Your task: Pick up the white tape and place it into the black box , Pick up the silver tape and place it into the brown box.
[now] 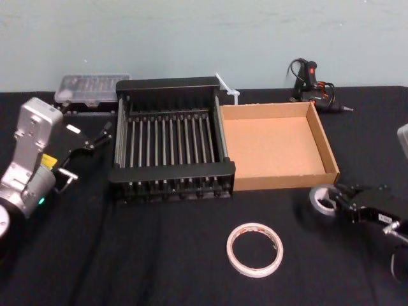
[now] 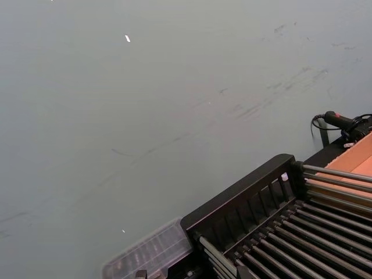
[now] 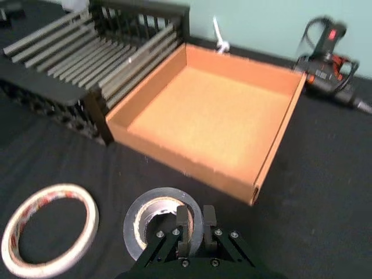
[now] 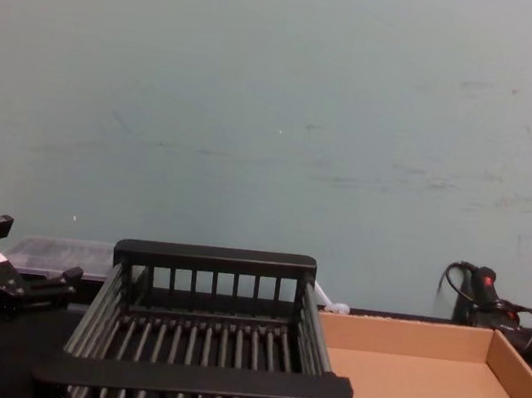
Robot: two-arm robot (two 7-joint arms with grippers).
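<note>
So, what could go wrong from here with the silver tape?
1. The right gripper pinches only one wall of the silver tape, so it may slip when lifted.
2. The near wall of the brown box stands in the way; a low carry could hit it.
3. The white tape lies close by and could get nudged.
The left gripper is parked beside the black box.

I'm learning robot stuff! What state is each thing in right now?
White tape: lying flat on the table.
Silver tape: rim pinched by right gripper.
Black box: empty.
Brown box: empty.
Left gripper: open, beside black box.
Right gripper: shut on silver tape.
</note>
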